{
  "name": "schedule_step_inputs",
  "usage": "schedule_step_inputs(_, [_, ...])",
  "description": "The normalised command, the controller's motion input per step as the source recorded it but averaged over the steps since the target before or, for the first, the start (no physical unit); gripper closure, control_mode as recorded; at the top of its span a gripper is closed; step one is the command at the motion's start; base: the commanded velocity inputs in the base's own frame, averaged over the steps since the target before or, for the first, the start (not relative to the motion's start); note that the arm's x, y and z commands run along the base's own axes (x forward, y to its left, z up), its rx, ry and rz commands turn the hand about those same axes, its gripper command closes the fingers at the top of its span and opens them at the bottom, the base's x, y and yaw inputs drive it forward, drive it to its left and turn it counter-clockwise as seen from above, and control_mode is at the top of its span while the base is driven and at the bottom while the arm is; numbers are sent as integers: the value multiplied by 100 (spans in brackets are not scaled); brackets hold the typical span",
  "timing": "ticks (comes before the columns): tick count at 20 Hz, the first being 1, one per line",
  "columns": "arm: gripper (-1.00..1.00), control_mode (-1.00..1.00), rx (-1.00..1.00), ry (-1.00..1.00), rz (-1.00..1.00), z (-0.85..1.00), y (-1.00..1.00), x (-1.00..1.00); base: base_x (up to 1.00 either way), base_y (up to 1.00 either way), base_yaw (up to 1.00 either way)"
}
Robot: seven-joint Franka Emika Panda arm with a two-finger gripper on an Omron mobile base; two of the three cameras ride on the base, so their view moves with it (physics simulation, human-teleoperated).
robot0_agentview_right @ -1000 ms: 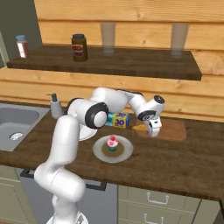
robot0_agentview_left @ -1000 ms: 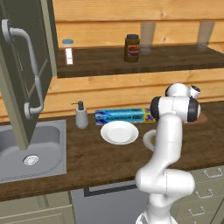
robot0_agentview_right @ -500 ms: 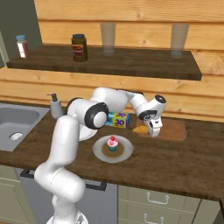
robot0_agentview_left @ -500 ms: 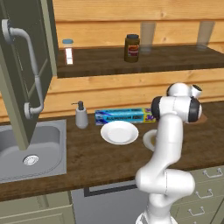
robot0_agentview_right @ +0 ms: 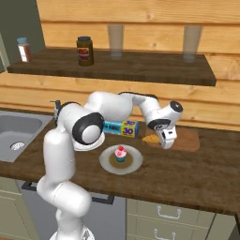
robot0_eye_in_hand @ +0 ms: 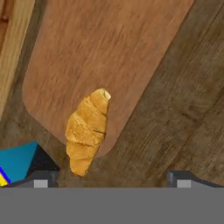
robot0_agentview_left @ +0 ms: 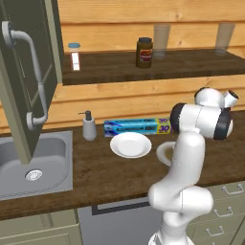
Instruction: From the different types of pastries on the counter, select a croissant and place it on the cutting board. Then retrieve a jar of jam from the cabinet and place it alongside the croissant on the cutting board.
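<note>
Right base view, cupcake (robot0_agentview_right: 121, 153) on plate (robot0_agentview_right: 132, 164), foil box (robot0_agentview_right: 123, 128) beside croissant (robot0_agentview_right: 151, 138)

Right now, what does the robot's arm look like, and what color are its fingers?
The arm is smooth, glossy white, made of rounded tube sections joined by dark black rings. Its gripper is a white boxy block. The two fingertips look small, square and dark grey.

One croissant (robot0_eye_in_hand: 87, 129), one cupcake (robot0_agentview_right: 121, 153), one board (robot0_eye_in_hand: 100, 57), two plates (robot0_agentview_left: 130, 144), two glasses (robot0_agentview_right: 115, 41), one jar (robot0_agentview_right: 85, 50)
</note>
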Motion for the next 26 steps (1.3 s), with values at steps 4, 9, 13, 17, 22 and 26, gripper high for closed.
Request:
schedule_step_inputs(4, [-100,-100,0,0,0,49,29,-100,0,0,0])
schedule_step_inputs(9, [-100,-100,-3,0,0,71,47,-89,0,0,0])
schedule_step_inputs(13, [-100,-100,-10,0,0,51,29,-95,0,0,0])
schedule_step_inputs(17, [-100,-100,-17,7,0,-6,43,-47,0,0,0])
schedule_step_inputs(22, [-100,100,-3,0,0,-3,1,0,-51,0,4])
schedule_step_inputs(26, [-100,100,0,0,0,0,0,0,-100,11,17])
